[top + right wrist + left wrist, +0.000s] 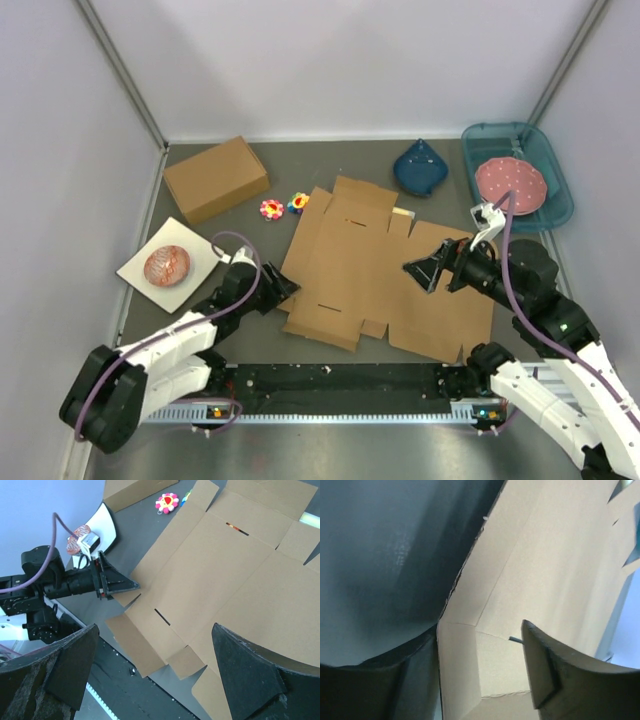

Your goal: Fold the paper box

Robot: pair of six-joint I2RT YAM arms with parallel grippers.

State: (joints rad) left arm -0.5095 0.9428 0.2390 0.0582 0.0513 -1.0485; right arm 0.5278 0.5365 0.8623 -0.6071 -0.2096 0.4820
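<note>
Our left gripper (280,290) sits low at the left edge of the paper box (350,260), its jaws standing apart. In the left wrist view, one of its fingers (570,680) lies over the cardboard and the other is on the table side. The corner of a side flap is between them. Nothing is clamped, and we cannot tell whether either pad touches the sheet. Our right gripper (418,272) hangs above the right half of the sheet, spread wide and holding nothing.

The paper box lies unfolded and flat in the middle of the table (330,165), with no wall raised. We judge the folding barely begun.

Small flower toys (272,209) lie just off its far-left corner, with a ready-made cardboard box (215,178) behind them. A dark blue object (420,168) sits near the far edge, and a teal tray (555,170) holds a pink plate (510,180) at the far right.

The main risk we see is the sheet sliding. With nothing pinning it, a push from the left gripper could shove the whole sheet rightward or into the toys instead of lifting the flap. If the gripper closes on the corner alone, the cardboard may bend off its crease. If the right gripper comes down askew, it could buckle a panel.
</note>
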